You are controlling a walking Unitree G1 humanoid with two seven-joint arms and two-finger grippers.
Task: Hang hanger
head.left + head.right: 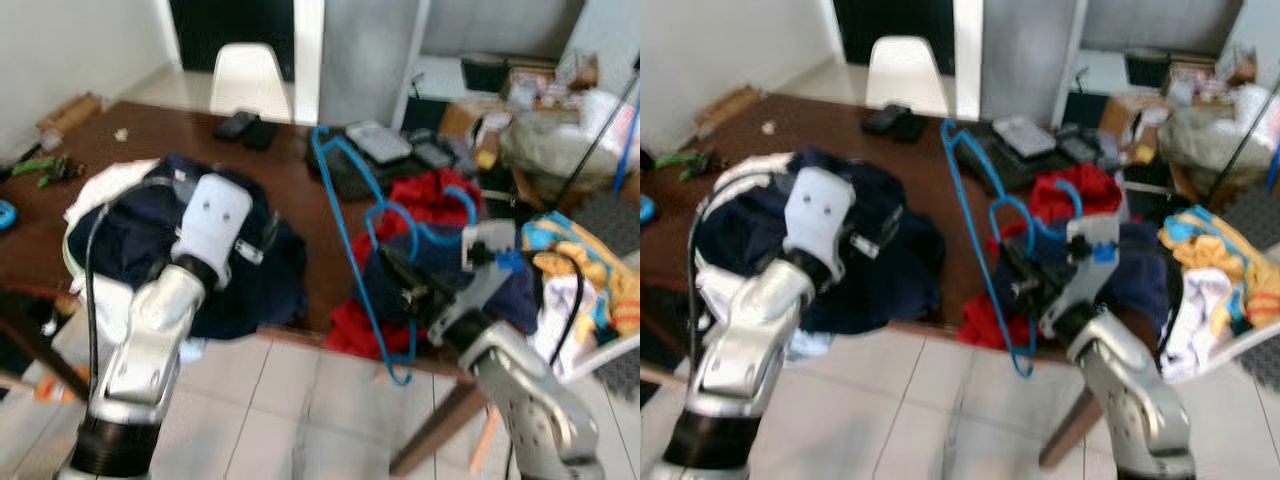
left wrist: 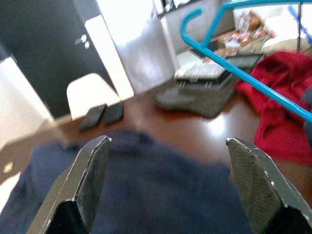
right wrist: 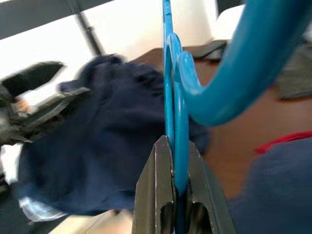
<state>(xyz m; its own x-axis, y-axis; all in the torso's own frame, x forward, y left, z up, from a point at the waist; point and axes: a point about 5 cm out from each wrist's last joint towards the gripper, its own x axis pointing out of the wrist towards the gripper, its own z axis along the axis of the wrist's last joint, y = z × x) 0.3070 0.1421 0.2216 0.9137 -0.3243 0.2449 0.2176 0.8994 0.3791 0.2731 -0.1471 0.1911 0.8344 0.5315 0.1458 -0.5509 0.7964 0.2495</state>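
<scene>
- Our right end effector is clamped on the blue hanger above the desk.
- Our left end effector hovers wide over navy clothing.

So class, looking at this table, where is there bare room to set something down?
Bare brown table lies beyond the navy garment, toward the black pouches, and in a strip between that garment and the blue hanger. It is crowded around the red cloth and keyboard.

Left hand fingers spread wide, right hand fingers pinched together, both arms forward.
</scene>
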